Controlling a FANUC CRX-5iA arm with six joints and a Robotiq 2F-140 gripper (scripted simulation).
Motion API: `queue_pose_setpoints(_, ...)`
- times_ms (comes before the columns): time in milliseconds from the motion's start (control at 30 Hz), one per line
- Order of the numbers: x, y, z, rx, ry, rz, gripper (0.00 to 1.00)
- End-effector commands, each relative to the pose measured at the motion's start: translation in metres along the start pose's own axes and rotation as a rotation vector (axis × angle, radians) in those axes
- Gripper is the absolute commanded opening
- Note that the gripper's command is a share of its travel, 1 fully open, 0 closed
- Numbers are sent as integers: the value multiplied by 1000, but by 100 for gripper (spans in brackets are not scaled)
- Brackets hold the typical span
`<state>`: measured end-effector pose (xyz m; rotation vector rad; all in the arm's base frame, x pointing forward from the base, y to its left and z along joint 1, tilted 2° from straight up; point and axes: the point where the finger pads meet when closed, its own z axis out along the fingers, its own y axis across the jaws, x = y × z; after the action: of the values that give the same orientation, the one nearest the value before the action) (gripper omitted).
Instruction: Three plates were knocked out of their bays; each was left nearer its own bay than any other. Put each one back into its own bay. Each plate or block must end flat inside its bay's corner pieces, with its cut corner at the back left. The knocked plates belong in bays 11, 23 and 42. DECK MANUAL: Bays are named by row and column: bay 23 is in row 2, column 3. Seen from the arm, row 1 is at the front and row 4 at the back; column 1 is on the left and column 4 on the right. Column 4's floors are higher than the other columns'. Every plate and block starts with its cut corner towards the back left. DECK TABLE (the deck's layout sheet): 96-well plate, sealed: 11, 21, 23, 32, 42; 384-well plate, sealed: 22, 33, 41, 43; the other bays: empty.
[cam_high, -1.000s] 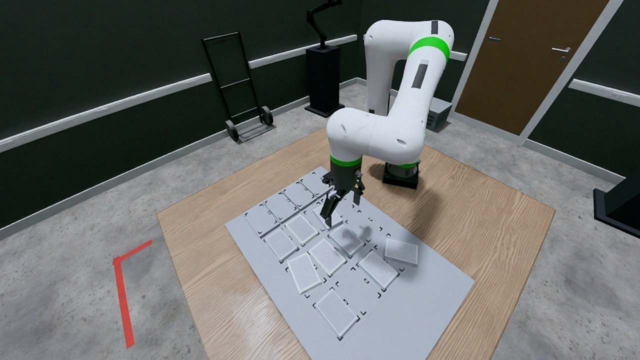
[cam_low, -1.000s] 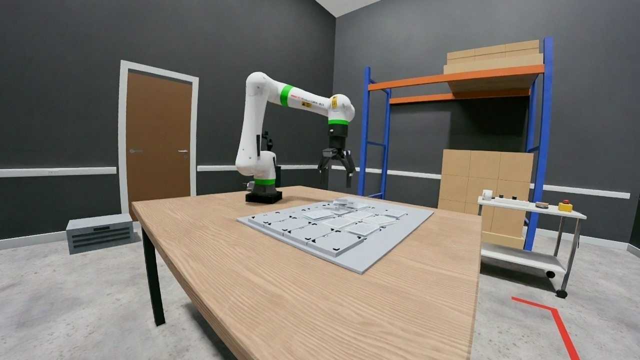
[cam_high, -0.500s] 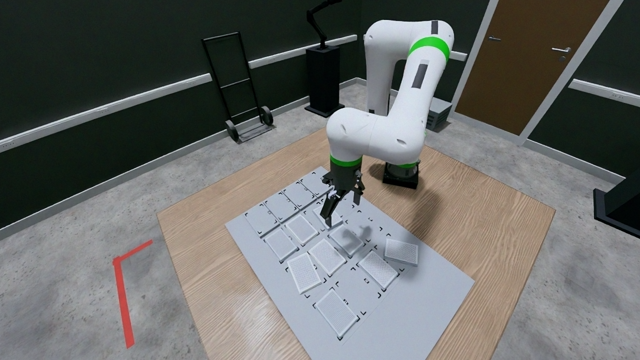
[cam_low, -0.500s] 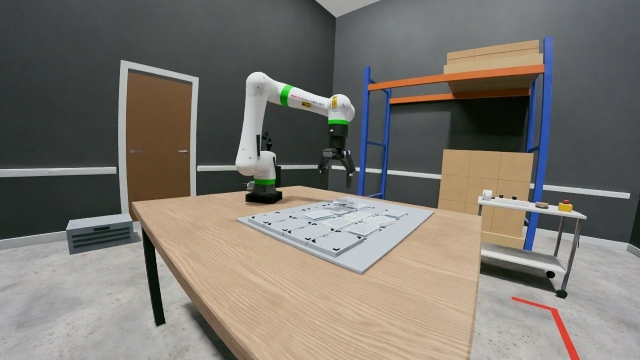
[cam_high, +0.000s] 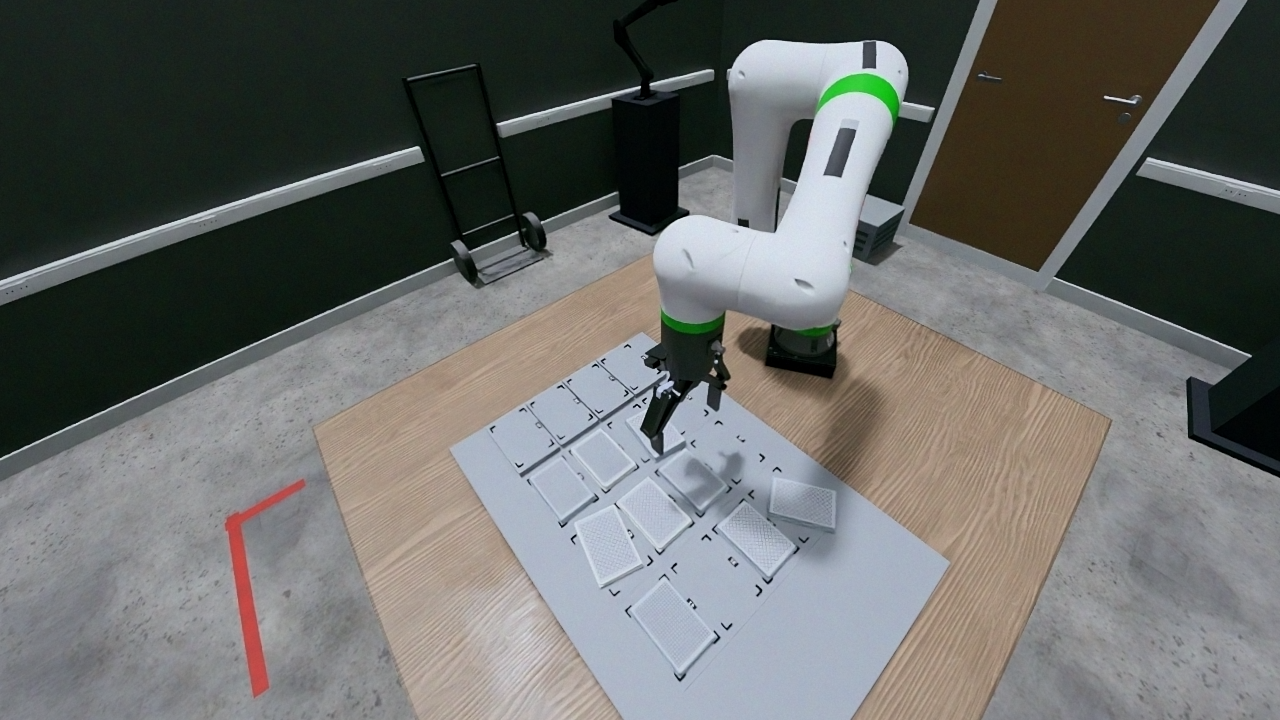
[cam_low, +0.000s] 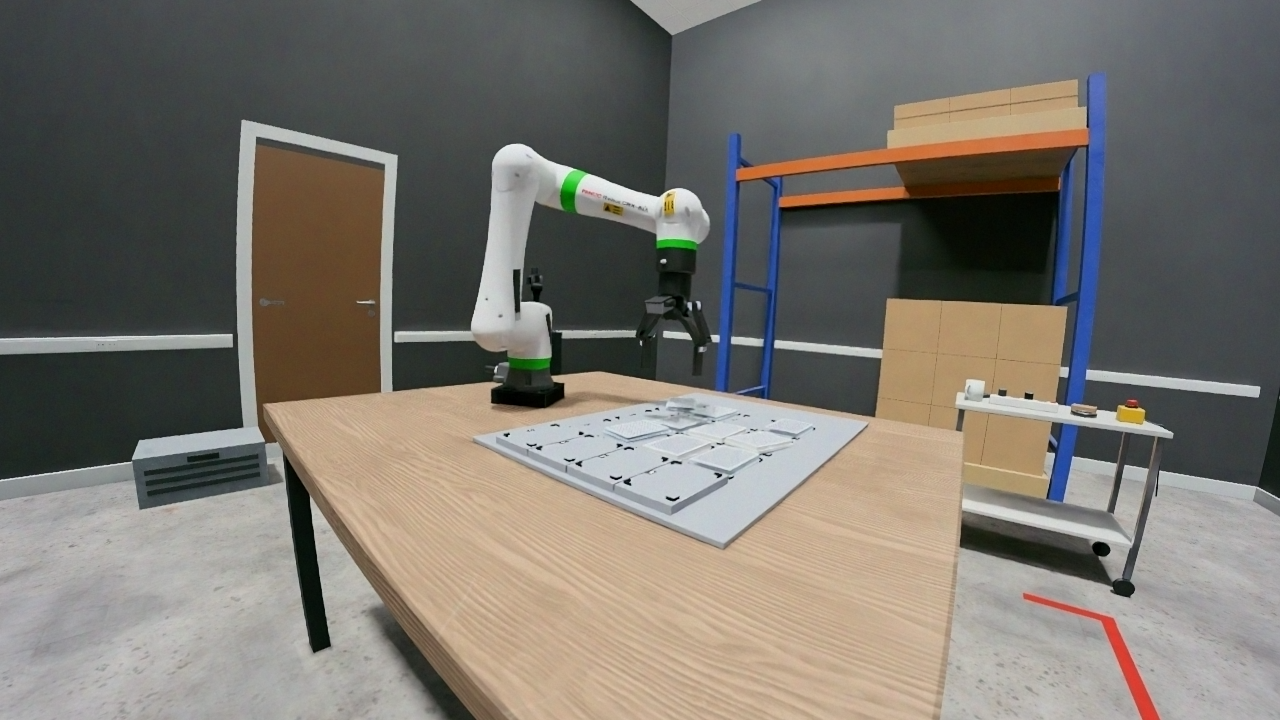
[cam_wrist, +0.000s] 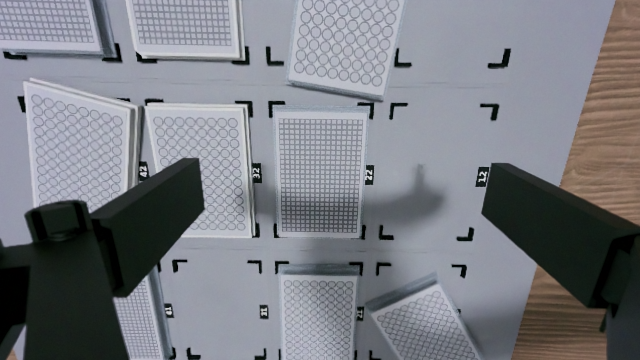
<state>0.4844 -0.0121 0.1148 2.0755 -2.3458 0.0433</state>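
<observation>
My gripper hangs over the grey deck spread as wide as it goes, with nothing between its two black fingers.

I count nine plates below me: five with round wells and four with a fine grid. Three of the round-well ones sit crooked.

Farthest left, the plate for bay 42 is skewed, with its near end hidden behind my finger. Its right edge seems to ride on the neighbouring plate in bay 32, though I can't be sure from this angle. A fine-grid plate below it is mostly covered by that same finger. Another fine-grid plate is cut off at the top left corner.

Toward the middle, the plate for bay 23 lies turned across its black corner marks, with its far end out of frame.

Lower right, the plate for bay 11 is twisted and partly cut off at the bottom. It lies just beside the plate in bay 21.

At the right edge, a strip of the wooden table shows.
</observation>
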Motion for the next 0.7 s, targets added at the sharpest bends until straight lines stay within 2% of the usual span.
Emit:
queue_pose_setpoints(0,-11,-1,-1,2,0,-1,100)
queue_pose_setpoints(167,-23,-1,-1,2,0,-1,100)
queue_pose_setpoints(667,-83,0,-1,2,0,-1,100)
